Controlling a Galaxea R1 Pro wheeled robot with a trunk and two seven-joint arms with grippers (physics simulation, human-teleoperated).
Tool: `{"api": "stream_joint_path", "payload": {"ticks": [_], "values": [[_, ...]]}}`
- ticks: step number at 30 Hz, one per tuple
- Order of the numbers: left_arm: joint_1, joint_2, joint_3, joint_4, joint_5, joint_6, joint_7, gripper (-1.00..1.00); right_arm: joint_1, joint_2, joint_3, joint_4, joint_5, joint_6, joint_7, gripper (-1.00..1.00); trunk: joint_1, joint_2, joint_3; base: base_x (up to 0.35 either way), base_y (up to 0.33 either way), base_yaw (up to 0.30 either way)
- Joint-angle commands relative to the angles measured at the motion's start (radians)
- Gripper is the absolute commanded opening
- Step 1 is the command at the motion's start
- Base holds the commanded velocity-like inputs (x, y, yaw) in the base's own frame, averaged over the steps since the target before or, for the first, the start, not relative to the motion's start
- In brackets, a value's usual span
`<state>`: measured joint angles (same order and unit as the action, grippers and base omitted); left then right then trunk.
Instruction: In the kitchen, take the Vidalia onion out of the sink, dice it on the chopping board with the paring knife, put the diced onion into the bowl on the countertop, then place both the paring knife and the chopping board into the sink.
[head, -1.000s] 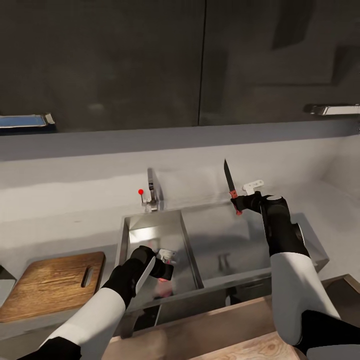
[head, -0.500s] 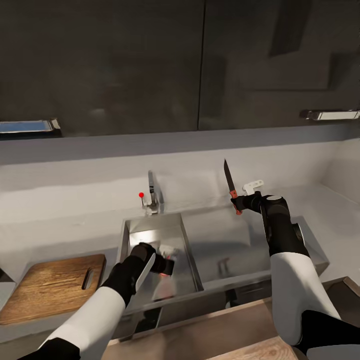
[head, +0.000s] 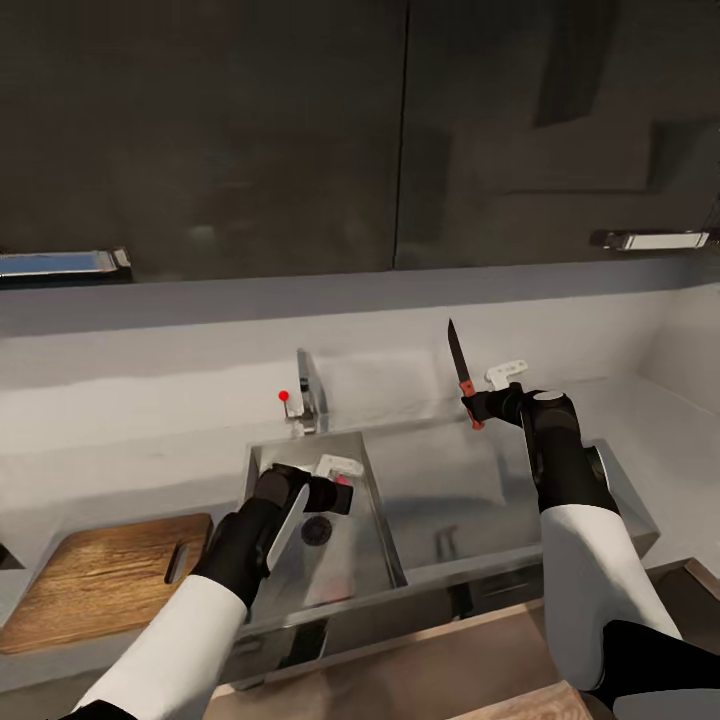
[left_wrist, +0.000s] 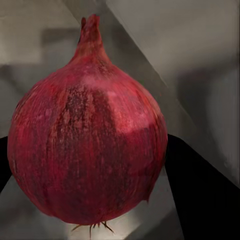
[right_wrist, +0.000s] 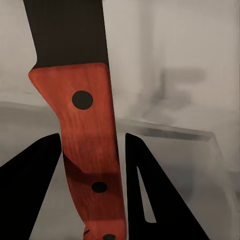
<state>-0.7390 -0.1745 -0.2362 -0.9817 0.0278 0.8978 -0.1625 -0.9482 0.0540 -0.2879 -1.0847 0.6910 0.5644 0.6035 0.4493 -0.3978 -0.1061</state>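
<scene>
Over the sink (head: 380, 520), the left gripper (head: 338, 487) is seen in the head view above the basin, with a reddish object held between its fingers. From the left wrist view the object is identified as the Vidalia onion (left_wrist: 87, 135): a red-skinned bulb, stem tip toward the top of the picture, with the dark fingers (left_wrist: 200, 190) pressed against its two flanks. The onion is judged to be lifted clear of the basin floor, though the gap cannot be confirmed from these views.

The right gripper (head: 478, 405) is held above the drainboard side of the sink, its fingers pinched on the reddish handle of the paring knife (head: 460, 370), blade pointing up. In the right wrist view the handle (right_wrist: 87, 150) is seen clamped between the two dark fingers.

The chopping board (head: 95, 580) lies flat on the countertop (head: 120, 470), beside the sink on the robot's left, with nothing on it. The bowl cannot be located in these views.

Progress is judged as early. Done: onion grasped, knife in hand. Left: onion to be carried to the board and released, diced, pieces moved to the bowl, then knife and board placed in the sink. The onion is round and is judged likely to roll on the board once set down.
</scene>
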Motion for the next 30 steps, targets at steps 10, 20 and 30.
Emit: {"api": "stream_joint_path", "payload": {"ticks": [10, 20, 30], "values": [[0.079, 0.002, 0.001, -0.191, 0.001, 0.013, -0.001, -1.00, -0.001, 0.001, -0.004, -0.001, 0.010, 0.000, 0.010, -1.00, 0.001, -0.002, 0.014, 0.000, 0.000, 0.000], [0.123, 0.017, 0.001, -0.295, 0.001, 0.065, -0.002, -1.00, -0.001, 0.001, -0.004, -0.001, 0.011, 0.000, 0.010, -1.00, 0.001, -0.002, 0.030, 0.000, 0.002, 0.000], [0.125, 0.018, 0.002, -0.299, 0.001, 0.080, -0.003, -1.00, -0.001, 0.001, -0.004, -0.001, 0.011, 0.000, 0.010, -1.00, 0.001, -0.002, 0.041, 0.000, 0.171, 0.071]]}}
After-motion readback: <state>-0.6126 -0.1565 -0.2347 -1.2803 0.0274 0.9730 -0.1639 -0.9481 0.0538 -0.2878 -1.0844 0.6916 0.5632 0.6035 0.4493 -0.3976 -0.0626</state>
